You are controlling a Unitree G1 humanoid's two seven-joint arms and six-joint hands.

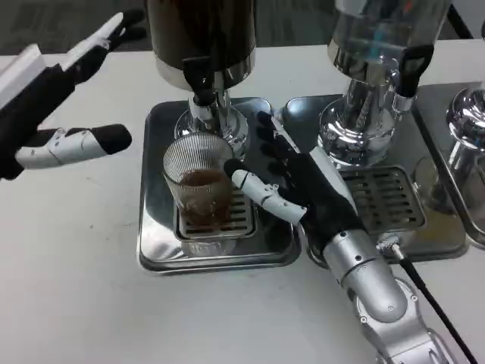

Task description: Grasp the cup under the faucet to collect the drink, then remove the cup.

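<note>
- Head view: the ribbed glass cup (198, 188) stands upright on the drip tray (155, 250), just below the faucet (201, 80), mouth up, long axis vertical, part-filled with brown drink.
- Likely rigid, slick, breakable and spill-prone; best gripped around its side wall, kept level.
- Right hand (299, 186) beside the cup, fingers apart, thumb at its wall.
- Left hand (53, 114), far left of the cup, spread and empty.

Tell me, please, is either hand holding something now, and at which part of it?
Nothing is held. The right hand lies open beside the cup, its thumb near the cup's side. The left hand is open, apart from the dispenser.
</note>
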